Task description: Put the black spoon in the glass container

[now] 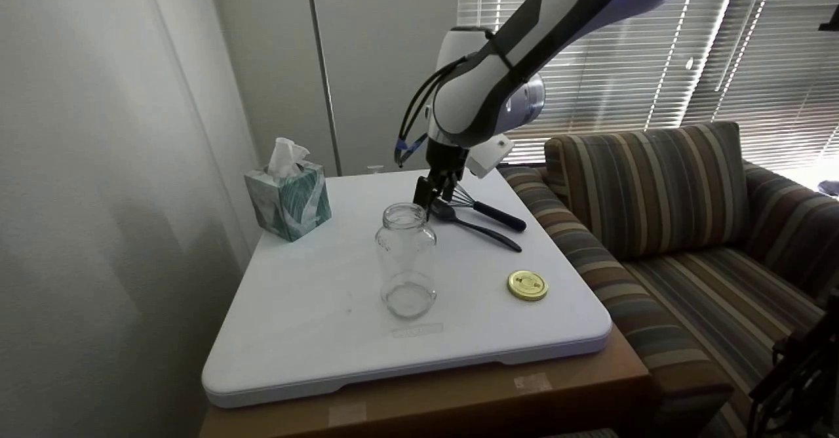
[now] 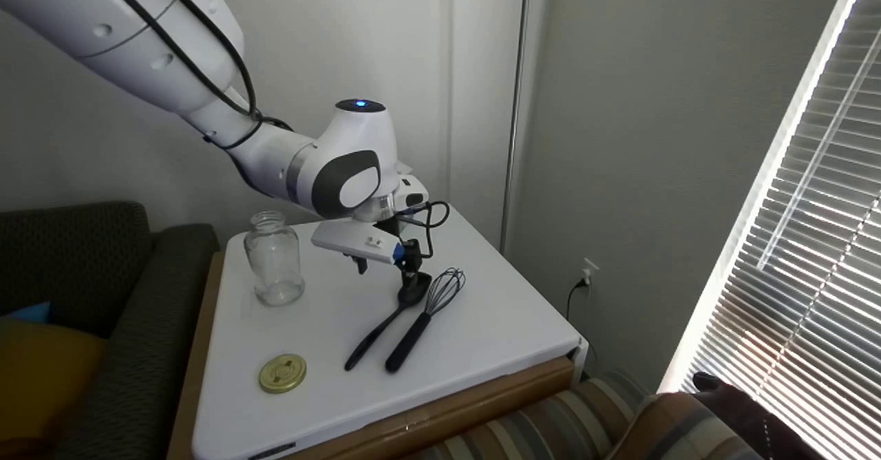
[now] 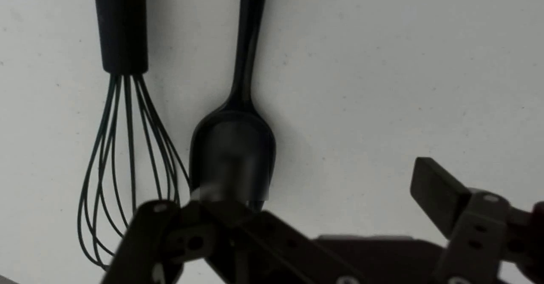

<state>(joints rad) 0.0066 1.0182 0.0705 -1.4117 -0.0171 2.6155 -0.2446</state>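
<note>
Your gripper (image 3: 332,199), spread wide and empty, hangs at the bowl of the black spoon (image 3: 233,124). The spoon lies on the white tabletop (image 1: 314,307), the upright glass jar (image 2: 275,260) apart from it; gripping, lifting and inserting all seem left.

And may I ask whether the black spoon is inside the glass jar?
Out: in both exterior views, the black spoon lies on the tabletop beside the whisk, apart from the glass jar.
</note>
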